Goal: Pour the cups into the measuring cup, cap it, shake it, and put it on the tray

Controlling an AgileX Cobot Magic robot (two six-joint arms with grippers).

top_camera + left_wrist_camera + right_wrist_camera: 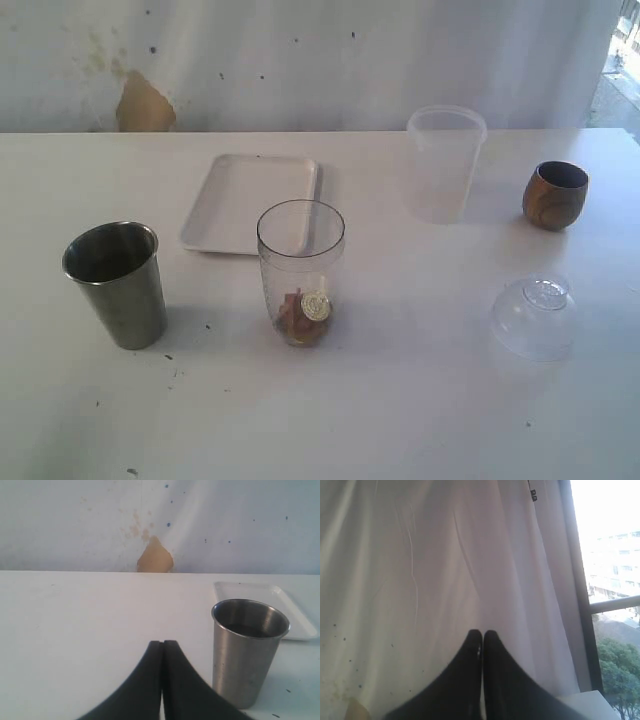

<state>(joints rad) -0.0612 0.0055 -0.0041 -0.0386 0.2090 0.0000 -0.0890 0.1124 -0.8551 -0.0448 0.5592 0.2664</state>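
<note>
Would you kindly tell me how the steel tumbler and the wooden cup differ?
The steel tumbler is tall, tapered and dull grey; the wooden cup is short, rounded and brown. The steel tumbler stands left in the exterior view, the wooden cup right. Both stand upright.

Brown wooden cup (555, 195), dull grey steel tumbler (116, 284), white tray (250, 203)

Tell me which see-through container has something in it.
The tall clear measuring cup, just in front of the white tray: brown bits and a pale disc lie at its bottom. The frosted container and the dome lid look empty.
</note>
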